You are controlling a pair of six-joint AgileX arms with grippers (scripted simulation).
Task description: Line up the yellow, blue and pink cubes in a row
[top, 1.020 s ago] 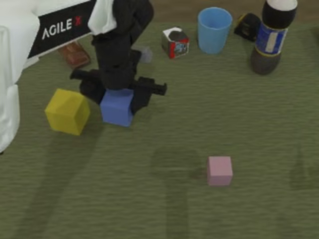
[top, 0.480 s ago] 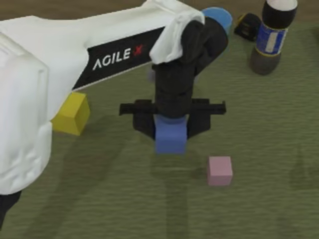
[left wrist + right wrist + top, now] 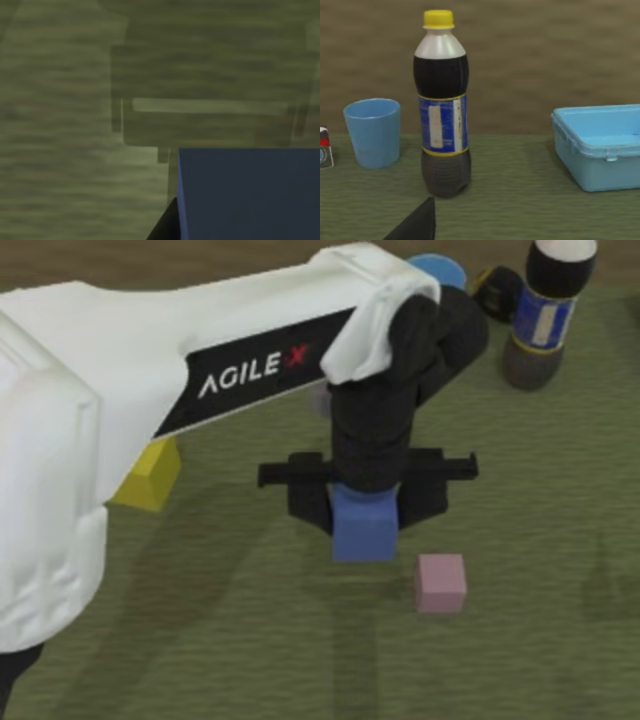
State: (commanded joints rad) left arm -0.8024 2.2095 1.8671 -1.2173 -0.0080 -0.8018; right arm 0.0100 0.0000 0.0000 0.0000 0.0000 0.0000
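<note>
- Top view: left gripper [image 3: 364,502] clamps the plain matte blue cube [image 3: 363,526] off the green mat, just beside the small pale pink cube [image 3: 441,582].
- Large yellow cube [image 3: 150,475] sits far left, half hidden.
- Carrying step; next, I judge, lower blue in line.
- Right gripper [image 3: 415,222]: fingers unreadable.

A tall plastic cola bottle [image 3: 441,102] with yellow cap and blue label stands upright on the green cloth table [image 3: 520,200]. A light-blue cup [image 3: 372,132] stands near it; a light-blue plastic lidded container [image 3: 600,146] sits well apart.
</note>
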